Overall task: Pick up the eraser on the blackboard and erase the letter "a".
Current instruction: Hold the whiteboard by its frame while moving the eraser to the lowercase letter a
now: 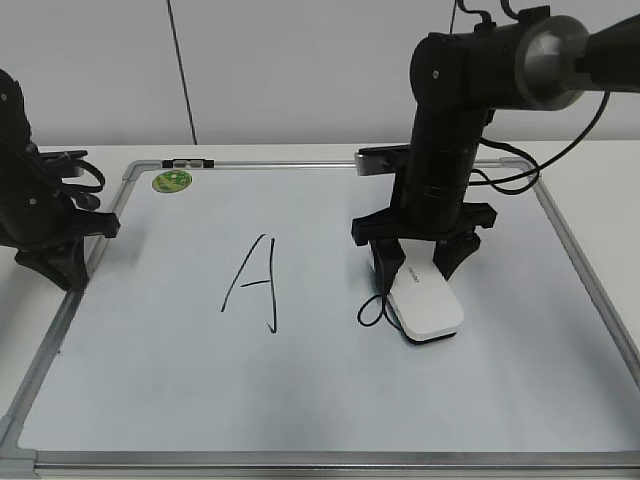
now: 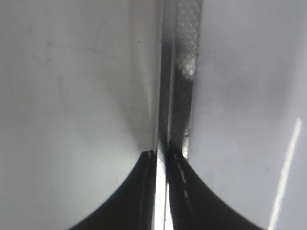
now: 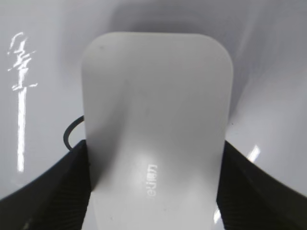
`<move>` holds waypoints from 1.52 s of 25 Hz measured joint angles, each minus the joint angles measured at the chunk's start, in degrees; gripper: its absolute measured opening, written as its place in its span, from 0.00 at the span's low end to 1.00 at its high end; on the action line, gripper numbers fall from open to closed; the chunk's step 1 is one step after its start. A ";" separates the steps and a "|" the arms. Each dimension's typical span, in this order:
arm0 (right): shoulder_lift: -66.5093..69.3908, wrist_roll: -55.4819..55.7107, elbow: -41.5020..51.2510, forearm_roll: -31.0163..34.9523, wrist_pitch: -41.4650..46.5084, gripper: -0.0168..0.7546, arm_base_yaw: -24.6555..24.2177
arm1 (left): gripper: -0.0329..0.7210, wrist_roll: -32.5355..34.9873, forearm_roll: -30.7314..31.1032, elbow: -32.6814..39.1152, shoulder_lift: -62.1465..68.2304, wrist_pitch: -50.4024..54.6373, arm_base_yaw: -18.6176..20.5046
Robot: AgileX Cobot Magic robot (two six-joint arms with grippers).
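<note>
The blackboard (image 1: 330, 400) fills most of the exterior frame, a tall capital "A" (image 1: 255, 283) drawn at centre left. Right of centre, the eraser (image 1: 425, 305) is gripped by the right gripper (image 1: 412, 268), jaws closed against its long sides, long axis running toward the lower right. It lies over the letter "a" (image 1: 371, 312), of which only a curved stroke is seen at the eraser's left edge. The left gripper (image 1: 60, 262), jaws pressed together, is parked on the left frame rail, farther off. Grey lettering on the eraser is shown by the right wrist view.
</note>
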 joint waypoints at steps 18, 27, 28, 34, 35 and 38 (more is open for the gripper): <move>-0.41 0.00 2.10 0.27 0.00 0.70 0.13 | 0.12 0.00 0.00 0.00 0.00 0.00 0.00; 0.34 0.00 2.10 0.39 0.00 0.70 0.13 | 0.12 0.00 0.00 0.00 0.00 0.00 0.00; 0.34 0.00 2.10 0.51 0.00 0.70 0.13 | 0.12 0.00 0.00 0.00 0.00 0.00 0.00; 0.34 0.11 2.10 0.28 -0.31 0.70 3.03 | 0.12 0.00 0.00 0.00 0.00 0.00 0.00; 0.47 0.11 2.10 0.28 -0.31 0.70 3.72 | 0.12 0.00 0.00 0.00 0.00 0.00 0.00; 0.47 0.11 2.10 0.28 -0.44 0.70 5.87 | 0.12 0.00 -0.09 0.00 0.00 0.00 0.00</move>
